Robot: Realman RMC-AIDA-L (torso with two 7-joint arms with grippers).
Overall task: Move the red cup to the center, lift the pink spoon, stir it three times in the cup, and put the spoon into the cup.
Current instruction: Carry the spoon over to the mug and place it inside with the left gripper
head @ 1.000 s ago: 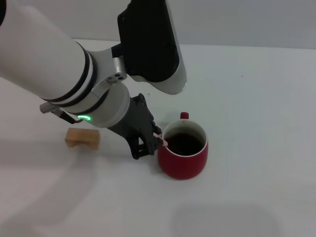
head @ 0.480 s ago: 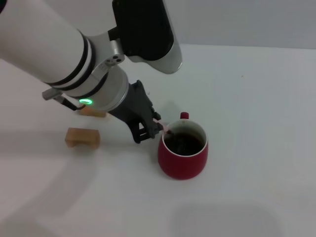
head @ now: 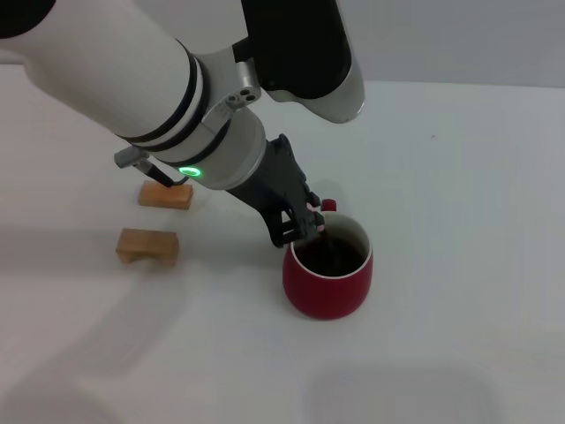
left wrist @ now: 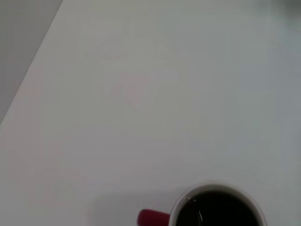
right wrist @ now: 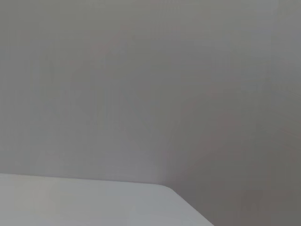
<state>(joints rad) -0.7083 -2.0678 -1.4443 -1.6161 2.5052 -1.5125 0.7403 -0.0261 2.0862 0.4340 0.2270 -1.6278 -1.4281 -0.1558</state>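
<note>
The left gripper [head: 305,225] hangs over the red cup's [head: 327,281] rim; it grips the pink spoon.

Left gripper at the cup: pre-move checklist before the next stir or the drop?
1. Left gripper over the far-left rim of the red cup: ok.
2. Cup upright on the white table: ok.
3. Grip on the pink spoon: ok.
4. Spoon bowl down inside the cup: cannot tell, interior is dark in head and left wrist views.
5. Two wooden blocks apart from the cup, on the robot's left: ok.
6. Right gripper position: cannot tell, not in view.
</note>
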